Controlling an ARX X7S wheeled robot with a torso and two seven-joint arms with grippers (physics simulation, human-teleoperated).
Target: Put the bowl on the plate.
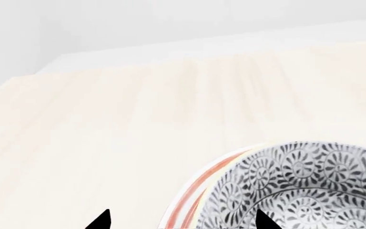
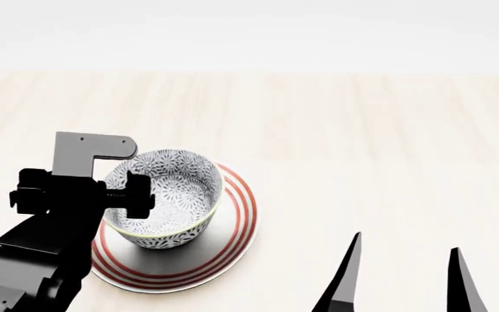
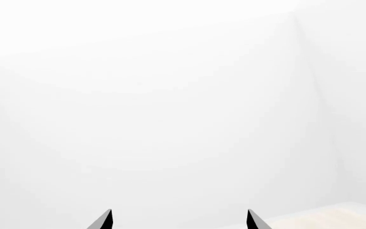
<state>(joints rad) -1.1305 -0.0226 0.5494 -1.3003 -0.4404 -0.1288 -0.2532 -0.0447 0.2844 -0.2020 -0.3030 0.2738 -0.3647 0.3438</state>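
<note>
Pale wood-grain tabletop fills most of the head view, white wall behind it. On it sits the shallow round white ceramic plate with three concentric red rings at its rim; the deep round ceramic bowl, grey-and-white floral with a thin yellowish rim, stands upright on the plate, off-centre toward the plate's far-left side, so a wide band of red rings shows on the right and near sides and little on the left. The task reads as essentially done; what remains is the retreat. The left gripper is at the bowl's left rim, its black body overlapping the wall in the head view. In the left wrist view its two tips are spread wide, one over bare table, the other over the bowl's interior, so the jaws straddle the wall and do not pinch it. The right gripper hangs well apart to the right, fingers spread, holding nothing; its wrist view shows only white wall and a sliver of table. Main risk: the inner finger looks to be below rim height, so pulling back sideways or tilted could hook the rim and tip the bowl or drag it further off-centre, maybe off the plate's edge. A straight lift clear of the rim first looks safer.
</note>
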